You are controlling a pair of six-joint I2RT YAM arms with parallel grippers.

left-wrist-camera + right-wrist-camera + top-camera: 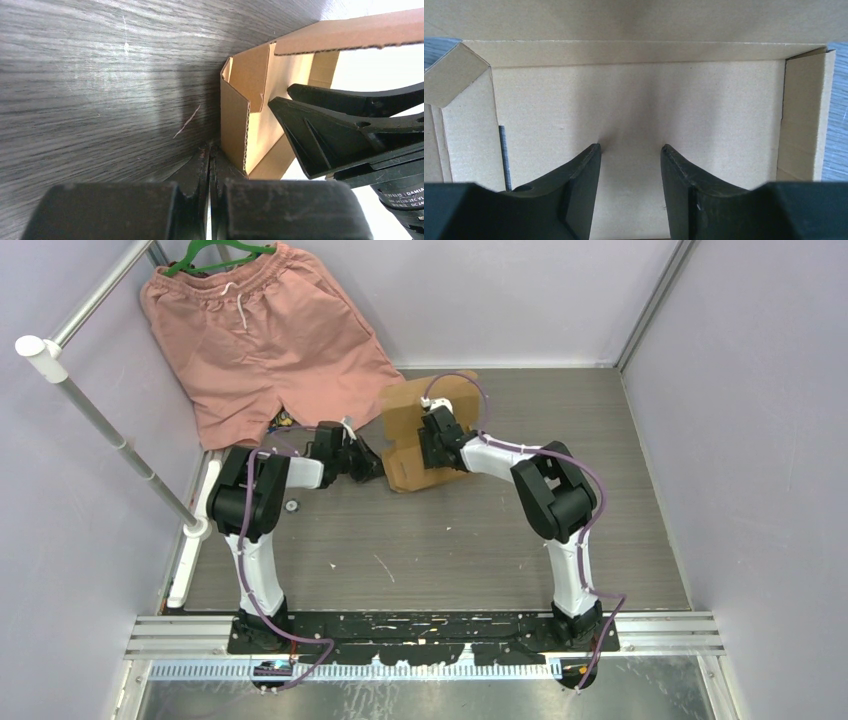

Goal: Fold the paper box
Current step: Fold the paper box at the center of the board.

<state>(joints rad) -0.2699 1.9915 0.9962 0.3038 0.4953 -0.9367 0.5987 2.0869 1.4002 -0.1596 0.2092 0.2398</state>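
Grey wood-grain table [450, 540] carries brown corrugated cardboard paper box [405, 415], part-folded, far centre; right claw [630, 146] spread inside box; left claw [209, 150] pressed together beside its wall; right-arm label [402, 197] reads "DAMIA", "DC24".

Pale lilac walls [520, 290] enclose a dark wood-grain bench [450, 550]; a white rail [100, 420], perhaps a clothes rack, stands left.

The partly folded brown corrugated cardboard box [403, 425] lies on the grey wood-grain tabletop [450, 540]. The salmon-pink cloth shorts [265, 335] hang left of and behind the box. The left arm's fingers [200, 170] sit just left of the box's side wall. The right arm's fingers [584, 175] stand inside the box, over its floor.
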